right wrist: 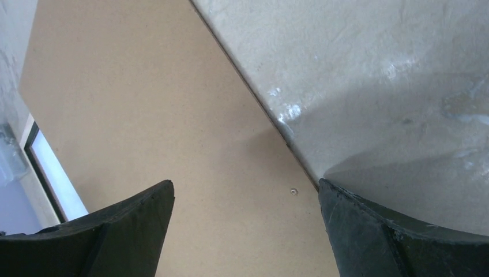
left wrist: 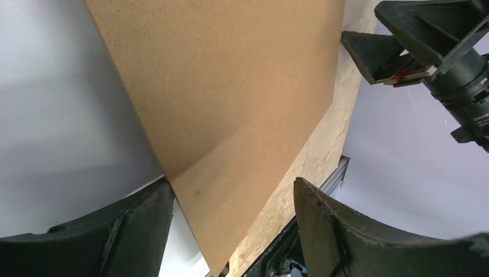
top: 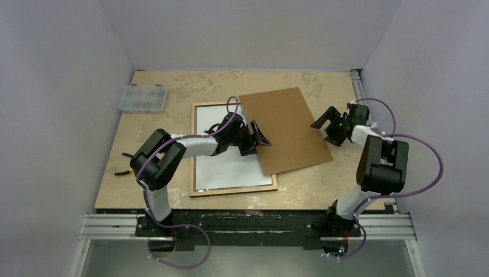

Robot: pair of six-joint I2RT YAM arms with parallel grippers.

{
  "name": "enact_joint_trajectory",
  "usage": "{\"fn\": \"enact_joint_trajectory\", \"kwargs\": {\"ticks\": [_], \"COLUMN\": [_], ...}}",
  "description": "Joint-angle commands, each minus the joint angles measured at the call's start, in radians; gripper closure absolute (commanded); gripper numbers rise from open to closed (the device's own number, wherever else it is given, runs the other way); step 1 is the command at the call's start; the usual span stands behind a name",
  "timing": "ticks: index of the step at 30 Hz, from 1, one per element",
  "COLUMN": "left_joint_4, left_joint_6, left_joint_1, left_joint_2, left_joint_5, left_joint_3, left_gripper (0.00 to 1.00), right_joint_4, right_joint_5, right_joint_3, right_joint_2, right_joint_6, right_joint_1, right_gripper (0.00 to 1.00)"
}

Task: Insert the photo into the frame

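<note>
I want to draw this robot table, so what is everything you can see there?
board: one, brown, slanted over the frame's far right corner
frame: one, tan wood, flat, mid-table
sheet: one, white, inside the frame
box: one, clear, far left corner
hand tool: one, black and orange, left edge
table: one, beige
left gripper: one, black, open, board's left edge
right gripper: one, black, open, board's right edge

The frame lies flat left of centre on the counter, the backing board on its right overlapping its right edge, the left hand above that overlap, the right hand by the board's right edge, and a compartment box in the far left corner.
</note>
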State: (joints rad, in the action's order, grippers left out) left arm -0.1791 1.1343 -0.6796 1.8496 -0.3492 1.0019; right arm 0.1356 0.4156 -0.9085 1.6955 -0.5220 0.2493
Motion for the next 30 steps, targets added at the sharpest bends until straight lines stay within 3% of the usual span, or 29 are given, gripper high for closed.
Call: {"fn": "enact_joint_trajectory", "kwargs": {"ticks": [1,6,12,20,30], "left_joint_4": [-0.197,-0.290,-0.266,-0.238,0.267], "left_joint_6": [0.020,0.013,-0.017,-0.033,-0.262], "left_joint_1": [0.006,0.006,0.006,0.006,0.005], "left_joint_2": [-0.027,-0.068,-0.139,-0.193,-0.424], "left_joint_5": [-0.015,-0.033,-0.036,-0.049,0.064], "left_joint_3": [-0.013,-0.041,-0.049,-0.030,0.169], "left_gripper": [0.31,0.40,0.58,0.99,1.00], "right_joint_4": [0.091,0.098,0.103,0.148,0.331], "right_joint_5": [0.011,0.025,0.067,0.112,0.083], "right_joint_3": [0.103,0.130,0.157,0.172,0.018], "right_joint_2": [0.082,0.054,0.018,-0.090,-0.313], "right_joint_6": [0.009,0.009,0.009,0.018,0.077], "right_joint_1": [-0.065,-0.100,-0.136,-0.148,-0.149], "right_gripper": [0.04,0.04,0.04,0.05,0.03]}}
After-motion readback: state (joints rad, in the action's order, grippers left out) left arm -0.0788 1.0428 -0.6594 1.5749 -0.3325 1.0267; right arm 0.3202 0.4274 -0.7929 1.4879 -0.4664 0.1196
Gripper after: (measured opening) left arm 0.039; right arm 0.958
